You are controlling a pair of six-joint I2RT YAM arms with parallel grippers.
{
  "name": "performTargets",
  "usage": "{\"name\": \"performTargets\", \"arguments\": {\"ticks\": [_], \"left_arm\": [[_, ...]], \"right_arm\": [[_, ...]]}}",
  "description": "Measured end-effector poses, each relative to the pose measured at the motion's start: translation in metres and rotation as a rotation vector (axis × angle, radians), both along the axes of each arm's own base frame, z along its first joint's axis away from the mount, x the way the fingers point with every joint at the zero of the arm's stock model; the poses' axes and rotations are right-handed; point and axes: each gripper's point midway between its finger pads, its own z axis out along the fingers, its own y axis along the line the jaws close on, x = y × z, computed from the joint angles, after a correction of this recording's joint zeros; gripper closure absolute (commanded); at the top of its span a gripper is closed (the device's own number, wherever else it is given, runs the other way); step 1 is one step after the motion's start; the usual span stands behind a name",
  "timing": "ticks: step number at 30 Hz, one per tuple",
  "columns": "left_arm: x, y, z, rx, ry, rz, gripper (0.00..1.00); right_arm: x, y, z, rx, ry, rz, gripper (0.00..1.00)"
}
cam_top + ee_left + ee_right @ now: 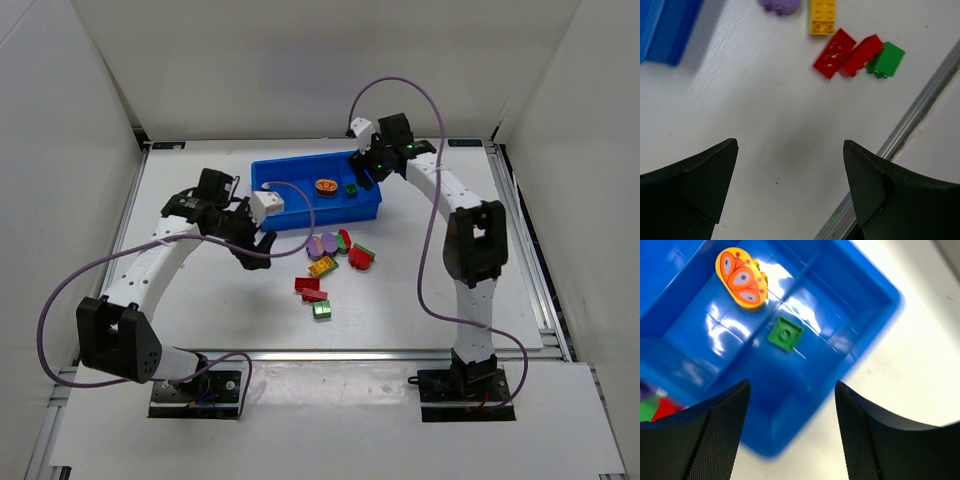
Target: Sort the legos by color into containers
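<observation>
Left gripper (790, 145) and right gripper (791, 385) both wide, empty — purple lego (780, 5) cut off at frame edge

- Left arm (150, 262): white links, black joints, purple cable (60, 293) looping beside it.
- Right arm (440, 185): same colours, small green light (381, 153).
- Right fingers (700, 440): black, mesh-textured.

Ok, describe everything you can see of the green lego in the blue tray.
The green lego is a small, glossy square plastic brick with one round tube in its hollow underside. It lies flat, upside down, on the blue tray's floor near its right end, apart from the orange oval piece. Only the tray touches it; the right gripper hangs above, jaws open.
</observation>
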Motion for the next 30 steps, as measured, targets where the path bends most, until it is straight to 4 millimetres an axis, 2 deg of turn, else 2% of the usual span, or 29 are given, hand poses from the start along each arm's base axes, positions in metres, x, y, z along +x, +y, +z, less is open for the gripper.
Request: {"name": "performTargets", "arguments": {"ticks": [3, 4, 6, 9, 11, 13, 15, 18, 21, 30], "left_arm": [[-0.014, -0.031, -0.003, -0.006, -0.013, -0.175, 0.12], [-0.019, -0.039, -0.006, -0.002, -0.011, -0.226, 0.15], [-0.027, -0.054, -0.015, 0.006, 0.002, -0.31, 0.22], [-0.031, -0.066, -0.032, 0.023, 0.015, -0.406, 0.23], [-0.028, -0.066, -0.045, 0.035, 0.003, -0.423, 0.23], [-0.028, -0.062, -0.06, 0.056, -0.016, -0.448, 0.23], [-0.028, -0.058, -0.072, 0.073, -0.048, -0.496, 0.22], [-0.03, -0.057, -0.085, 0.085, -0.098, -0.583, 0.22], [-0.027, -0.06, -0.092, 0.083, -0.141, -0.66, 0.2], [-0.025, -0.08, -0.115, 0.059, -0.165, -0.809, 0.19]], "right_arm": [[-0.014, -0.029, 0.035, 0.024, -0.021, -0.06, 0.28], [-0.02, -0.046, 0.054, 0.04, -0.039, -0.092, 0.28], [-0.03, -0.088, 0.09, 0.073, -0.079, -0.168, 0.28], [-0.046, -0.159, 0.133, 0.108, -0.146, -0.306, 0.28], [-0.061, -0.2, 0.144, 0.115, -0.162, -0.392, 0.28], [-0.08, -0.223, 0.141, 0.117, -0.138, -0.444, 0.28], [-0.099, -0.23, 0.127, 0.117, -0.088, -0.463, 0.29], [-0.12, -0.226, 0.106, 0.12, -0.012, -0.461, 0.29], [-0.133, -0.225, 0.095, 0.13, 0.033, -0.464, 0.29], [-0.145, -0.247, 0.101, 0.156, 0.027, -0.528, 0.29]]}}
